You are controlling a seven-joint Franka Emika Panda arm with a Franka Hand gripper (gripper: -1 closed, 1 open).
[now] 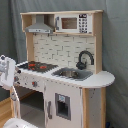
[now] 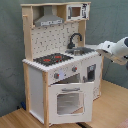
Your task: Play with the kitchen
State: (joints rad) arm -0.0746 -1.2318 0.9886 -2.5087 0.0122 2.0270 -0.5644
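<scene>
While the arm moves in from one side, the kitchen (image 1: 62, 70) stands upright on a wooden floor (image 2: 107, 107) in front of a grey curtain (image 1: 116, 45), filling the middle of both exterior views. The arm's white end, with the claw (image 2: 105, 48), shows at the second exterior view's right, level with the rounded end of the worktop (image 1: 102, 78) and just beside it; contact cannot be confirmed. The same white body (image 1: 6, 70) appears at the first exterior view's left edge, near the hob side. Whether the claw is spread or pressed together cannot be told; nothing is seen held.

Layout notes:
- Hob (image 2: 52, 59), black with red rings, sits at one end of the worktop; two knobs (image 2: 65, 73) are on the panel below it.
- Sink (image 1: 72, 74) with black faucet (image 1: 85, 59) sits toward the rounded end.
- Oven door (image 2: 67, 101) with a clear window stands open.
- Grey hood (image 1: 40, 25) hangs above the hob; a small microwave (image 1: 72, 23) sits beside it on the top shelf.
- Back panel (image 2: 52, 40) is patterned like brick tiles.

Writing: none legible. The microwave's white keypad strip carries dark marks, too small to read. No brand mark is visible anywhere.

Judgement: the arm is moving at worktop height for an approach toward the kitchen.
</scene>
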